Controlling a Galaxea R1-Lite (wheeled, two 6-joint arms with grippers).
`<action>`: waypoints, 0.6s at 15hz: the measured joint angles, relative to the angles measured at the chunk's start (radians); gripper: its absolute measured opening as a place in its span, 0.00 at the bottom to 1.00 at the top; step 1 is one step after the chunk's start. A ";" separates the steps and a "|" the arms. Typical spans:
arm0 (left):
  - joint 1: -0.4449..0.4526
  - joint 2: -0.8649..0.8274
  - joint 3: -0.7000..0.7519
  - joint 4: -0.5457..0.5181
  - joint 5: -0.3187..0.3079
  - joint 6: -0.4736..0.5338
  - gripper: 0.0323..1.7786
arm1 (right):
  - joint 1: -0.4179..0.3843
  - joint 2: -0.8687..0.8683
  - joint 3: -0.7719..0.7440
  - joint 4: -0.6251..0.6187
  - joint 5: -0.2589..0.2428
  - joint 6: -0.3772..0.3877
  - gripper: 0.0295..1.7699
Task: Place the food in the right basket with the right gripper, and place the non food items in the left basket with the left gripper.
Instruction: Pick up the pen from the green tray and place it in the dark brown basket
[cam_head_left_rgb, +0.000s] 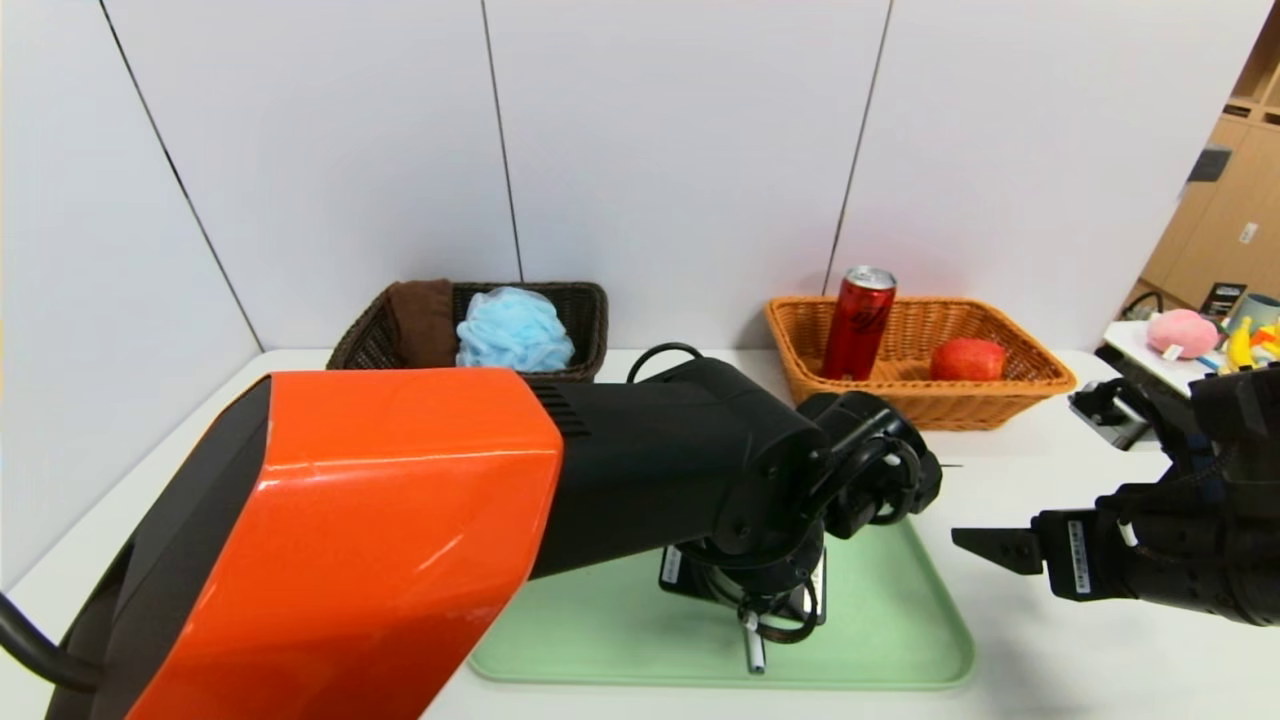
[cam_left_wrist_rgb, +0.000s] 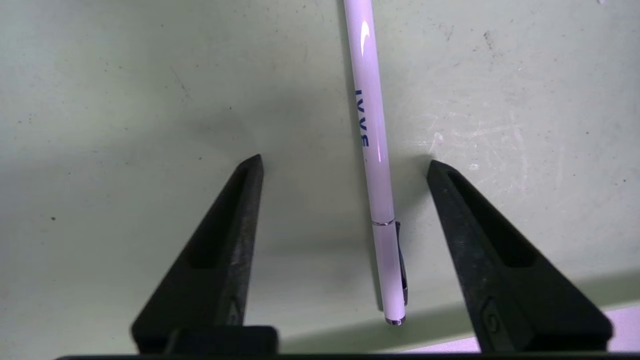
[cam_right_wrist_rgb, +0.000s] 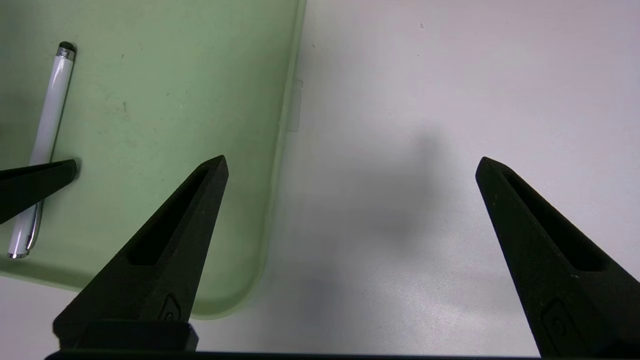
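The black two-fingered left gripper (cam_left_wrist_rgb: 345, 159) is pointing down over the tray with its fingers apart, holding nothing, the slim white capped pen (cam_left_wrist_rgb: 372, 150) lying between them, nearer one finger. The orange-and-black left arm (cam_head_left_rgb: 400, 500) is stretching from the lower left of the head view to its centre, covering much of the shallow pale-green rectangular tray (cam_head_left_rgb: 880, 630). Bare white tabletop (cam_head_left_rgb: 1010, 640) is separating the tray's right edge from the black right gripper (cam_right_wrist_rgb: 352, 158), hovering wide open and empty at the head view's right. Beyond, the dark brown woven basket (cam_head_left_rgb: 590, 330) is standing upper left, the orange-tan wicker basket (cam_head_left_rgb: 930, 400) upper right.
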 joint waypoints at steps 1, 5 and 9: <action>-0.001 0.000 0.000 0.000 0.000 0.000 0.58 | 0.000 -0.003 0.002 0.000 0.000 0.000 0.97; -0.004 0.001 0.000 -0.001 -0.002 -0.001 0.20 | 0.000 -0.021 0.012 0.001 0.002 0.000 0.97; -0.006 -0.001 0.001 -0.002 -0.007 -0.014 0.01 | 0.000 -0.048 0.018 0.002 0.004 0.001 0.97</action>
